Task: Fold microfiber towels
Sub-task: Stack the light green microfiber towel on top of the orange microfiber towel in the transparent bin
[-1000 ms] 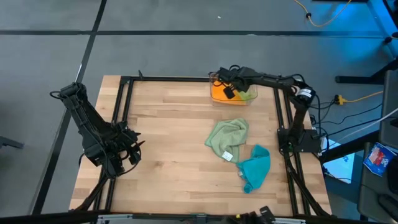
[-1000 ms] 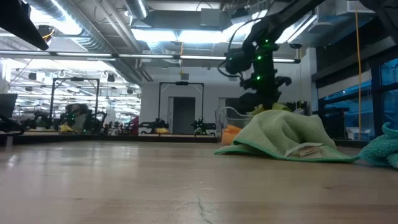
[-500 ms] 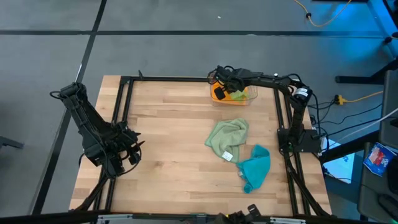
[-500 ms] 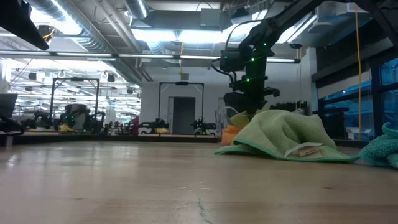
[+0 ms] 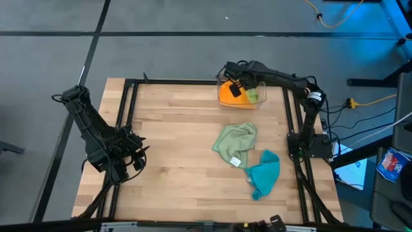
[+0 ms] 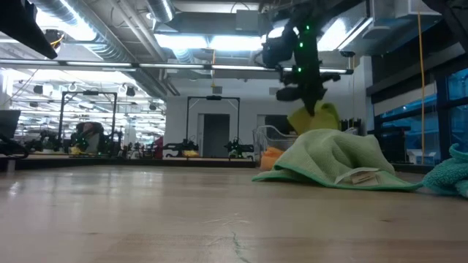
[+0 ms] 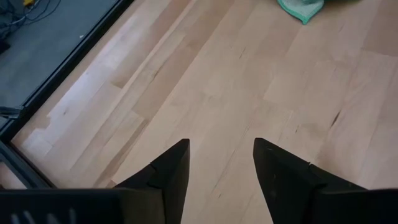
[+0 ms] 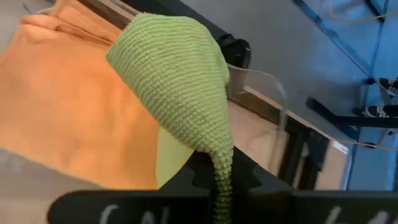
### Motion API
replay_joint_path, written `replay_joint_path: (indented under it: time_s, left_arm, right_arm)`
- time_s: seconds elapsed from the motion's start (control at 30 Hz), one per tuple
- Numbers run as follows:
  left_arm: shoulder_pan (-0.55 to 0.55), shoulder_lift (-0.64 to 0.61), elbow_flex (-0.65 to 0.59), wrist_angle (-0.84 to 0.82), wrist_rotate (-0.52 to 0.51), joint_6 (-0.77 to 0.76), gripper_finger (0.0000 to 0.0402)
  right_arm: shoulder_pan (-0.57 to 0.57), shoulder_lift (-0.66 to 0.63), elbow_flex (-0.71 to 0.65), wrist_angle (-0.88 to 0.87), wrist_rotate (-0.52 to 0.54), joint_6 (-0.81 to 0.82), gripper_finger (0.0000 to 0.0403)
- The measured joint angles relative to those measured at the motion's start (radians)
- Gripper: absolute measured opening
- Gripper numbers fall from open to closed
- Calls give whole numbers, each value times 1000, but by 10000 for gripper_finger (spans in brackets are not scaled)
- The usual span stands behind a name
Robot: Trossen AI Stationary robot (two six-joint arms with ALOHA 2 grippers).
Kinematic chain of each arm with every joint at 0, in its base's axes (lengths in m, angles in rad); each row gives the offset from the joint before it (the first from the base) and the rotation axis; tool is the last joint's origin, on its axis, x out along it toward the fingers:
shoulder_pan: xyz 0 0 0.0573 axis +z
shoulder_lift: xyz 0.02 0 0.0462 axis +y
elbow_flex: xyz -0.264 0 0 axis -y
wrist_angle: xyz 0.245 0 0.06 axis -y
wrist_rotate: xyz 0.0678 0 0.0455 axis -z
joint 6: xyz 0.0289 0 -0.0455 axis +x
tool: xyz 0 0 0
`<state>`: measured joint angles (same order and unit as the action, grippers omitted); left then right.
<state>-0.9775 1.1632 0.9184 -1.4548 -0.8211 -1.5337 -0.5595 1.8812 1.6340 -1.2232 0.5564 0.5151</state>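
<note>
Grey floor (image 5: 193, 55) is surrounding the wooden table (image 5: 180, 154), dark seams crossing it toward 12 o'clock. Yellow cable (image 5: 335, 16) is trailing at 1 o'clock. Beyond the table, ceiling lights (image 6: 197, 40) are glowing over a long hall; a dark doorway (image 6: 214, 135) is standing at centre, blue-lit windows (image 6: 417, 117) showing at 3 o'clock.

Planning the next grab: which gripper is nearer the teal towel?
Right. The right gripper is over the bin at the far edge; the left gripper waits across the table from the teal towel.

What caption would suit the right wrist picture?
Right gripper shut on the lime green towel, lifting it above the orange towel.
</note>
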Motion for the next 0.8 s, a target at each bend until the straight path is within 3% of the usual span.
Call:
replay_joint_path:
  time_s: [0.2, 0.4, 0.6, 0.8]
  left_arm:
    - [0, 0, 0, 1, 0, 0, 170]
    - [0, 0, 0, 1, 0, -1, 171]
    - [0, 0, 0, 11, 0, -2, 170]
    - [0, 0, 0, 11, 0, -1, 172]
  right_arm:
    - [3, -1, 119, -214, 59, 86, 7]
    - [8, -2, 117, -307, 116, 175, 7]
    - [6, 0, 2, -194, 113, 189, 7]
    - [6, 0, -115, 80, 39, 134, 7]
